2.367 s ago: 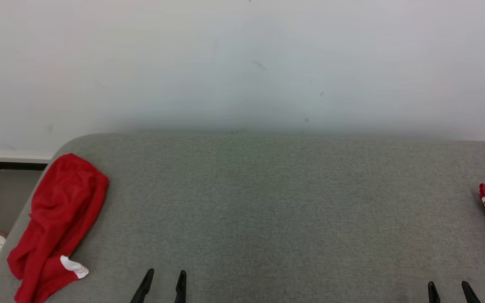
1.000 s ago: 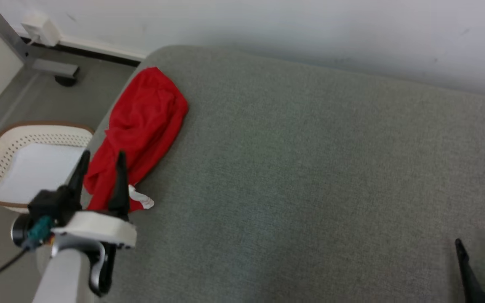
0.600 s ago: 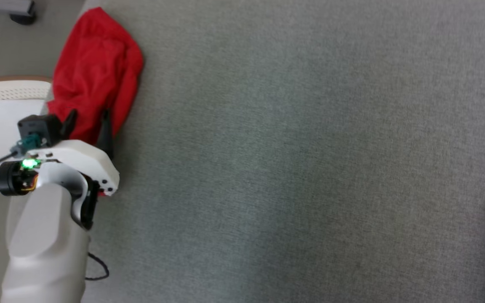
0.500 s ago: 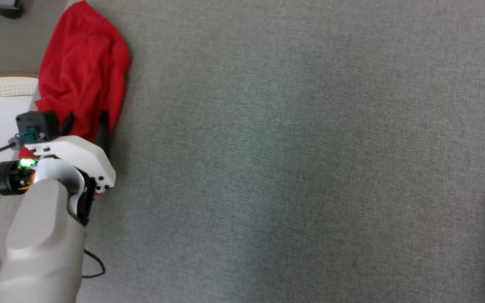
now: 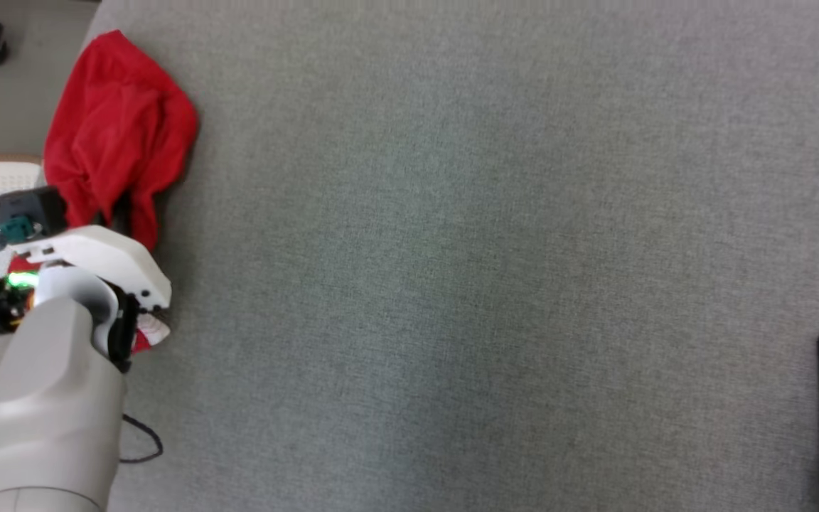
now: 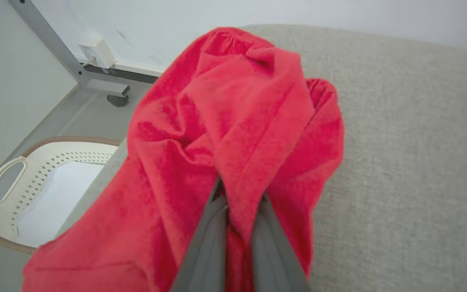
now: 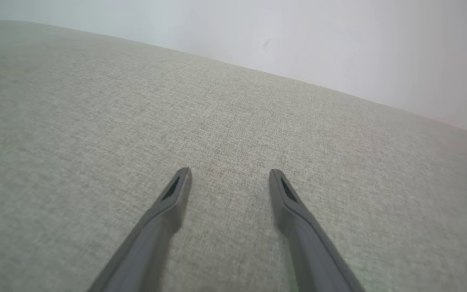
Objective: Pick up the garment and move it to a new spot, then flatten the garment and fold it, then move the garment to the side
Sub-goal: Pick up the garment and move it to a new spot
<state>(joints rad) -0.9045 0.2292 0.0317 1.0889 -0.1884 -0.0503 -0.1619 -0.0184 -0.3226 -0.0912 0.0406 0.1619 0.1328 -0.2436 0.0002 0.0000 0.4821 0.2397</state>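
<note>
Your grey upholstered surface (image 5: 452, 249) carries the red garment (image 5: 118, 135) at its far-left corner, with its long axis running along the left edge. Your left gripper (image 6: 239, 200) is pinched on a fold around the garment's middle, so it is the carrying arm. The right gripper (image 7: 229, 174) hangs spread, well apart near the right edge.

The garment (image 5: 114, 135) is plain bright red, with a white patch at its near end. Beneath the garment, the padded surface (image 5: 452, 249) is a uniform grey weave; left of the garment, a cream basket (image 6: 33, 184) with diamond perforations and brown rim
</note>
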